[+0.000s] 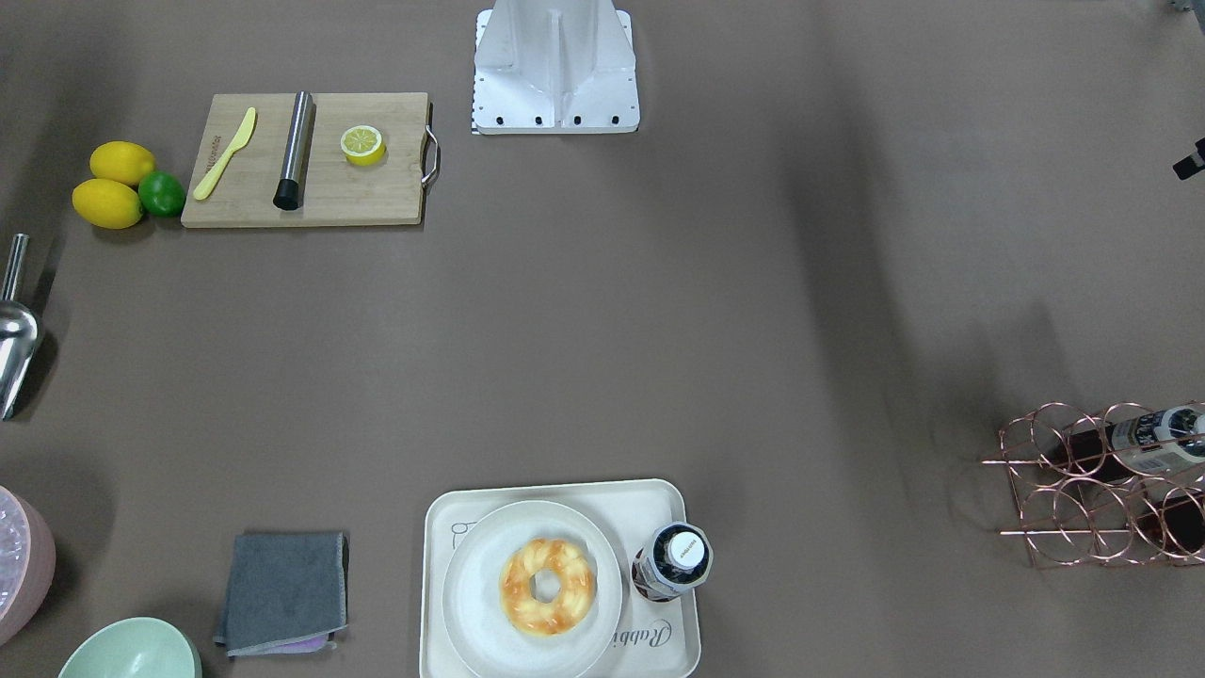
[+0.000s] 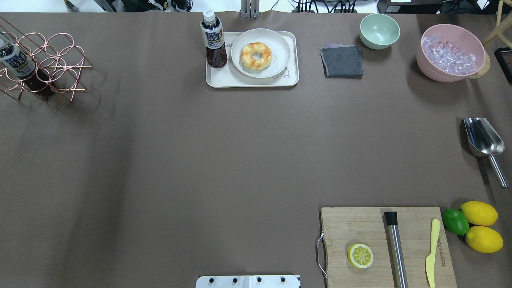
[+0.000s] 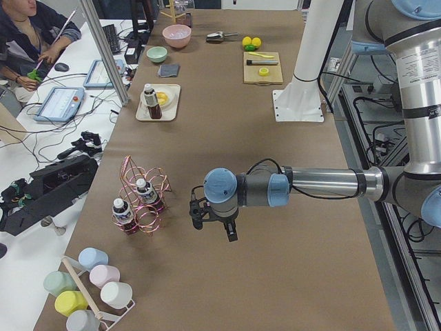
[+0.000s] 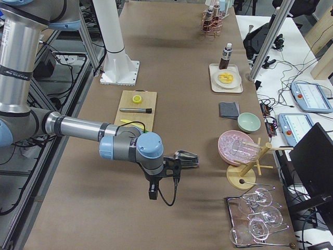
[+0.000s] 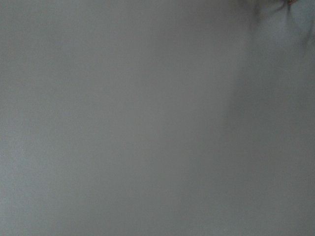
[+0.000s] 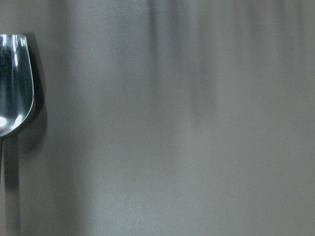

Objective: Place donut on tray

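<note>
The golden-orange twisted donut [image 1: 518,593] lies on a round off-white plate [image 1: 471,584], and the plate sits on the cream-white tray [image 1: 659,650] at the table's operator side. The overhead view shows the same donut [image 2: 246,56], plate [image 2: 280,44] and tray [image 2: 256,81]. A dark drink bottle [image 1: 673,560] stands on the tray beside the plate. My left gripper [image 3: 213,222] shows in the exterior left view, far from the tray and above the table near the wire rack. My right gripper [image 4: 174,169] shows only in the exterior right view, near the metal scoop. I cannot tell whether either is open or shut.
A wooden cutting board [image 2: 360,224] holds a halved lemon [image 2: 360,255], a metal cylinder [image 2: 396,248] and a yellow knife [image 2: 431,252]. Nearby are two lemons and a lime [image 2: 455,221], a metal scoop [image 2: 482,138], a grey cloth [image 2: 342,60], a green bowl [image 2: 379,30], a pink ice bowl [image 2: 450,52] and a copper bottle rack [image 2: 40,64].
</note>
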